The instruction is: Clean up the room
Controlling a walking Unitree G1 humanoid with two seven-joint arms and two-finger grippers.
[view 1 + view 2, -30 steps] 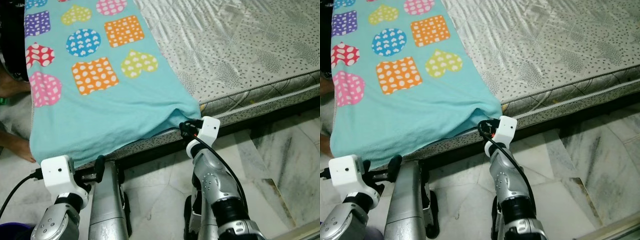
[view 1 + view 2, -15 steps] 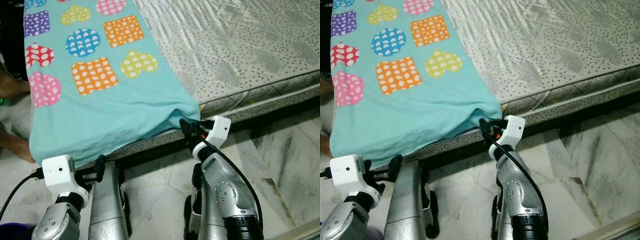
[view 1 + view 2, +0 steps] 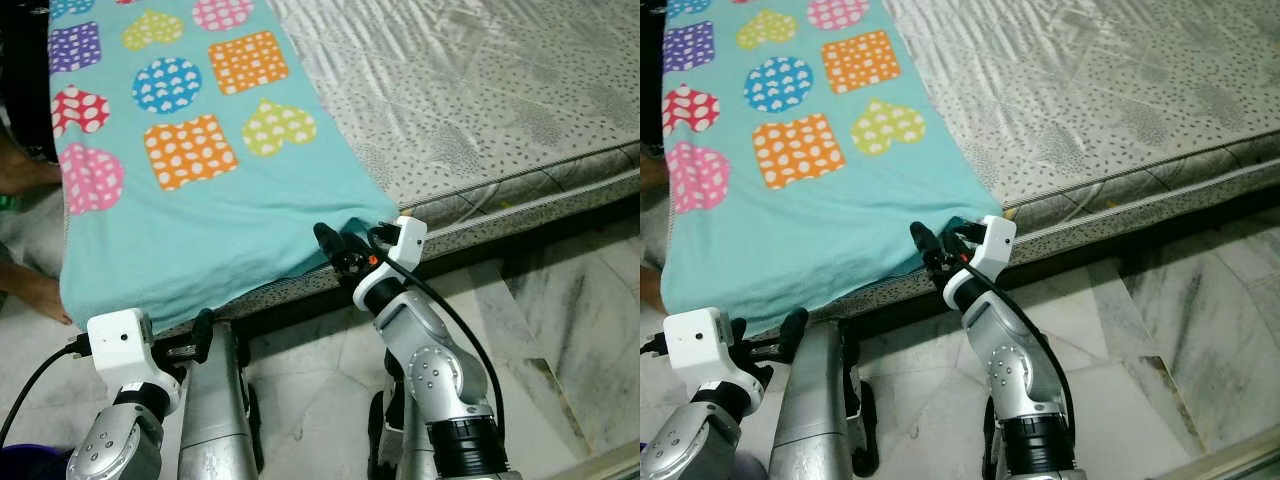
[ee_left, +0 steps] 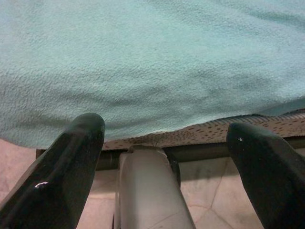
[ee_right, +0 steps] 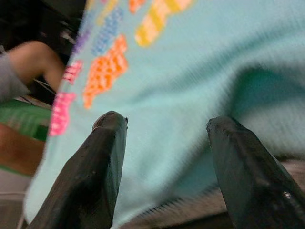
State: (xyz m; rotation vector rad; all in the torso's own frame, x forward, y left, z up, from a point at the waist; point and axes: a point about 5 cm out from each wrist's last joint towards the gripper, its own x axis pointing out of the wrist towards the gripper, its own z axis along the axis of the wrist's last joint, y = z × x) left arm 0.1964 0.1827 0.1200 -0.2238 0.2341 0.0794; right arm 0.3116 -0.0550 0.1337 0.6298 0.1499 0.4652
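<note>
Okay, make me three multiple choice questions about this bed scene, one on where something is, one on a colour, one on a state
1. Where is the right gripper?
A. at the blanket's corner at the mattress edge
B. down on the floor
C. on the bare mattress's middle

2. What is the blanket's ground colour?
A. red
B. turquoise
C. black

3. How do the left gripper's fingers stand?
A. shut on the blanket
B. shut on nothing
C. open

Key: 1 A, its fingers lie on the corner by the mattress edge; 2 B, turquoise under coloured hearts and squares; 3 C, a wide gap shows between them.
</note>
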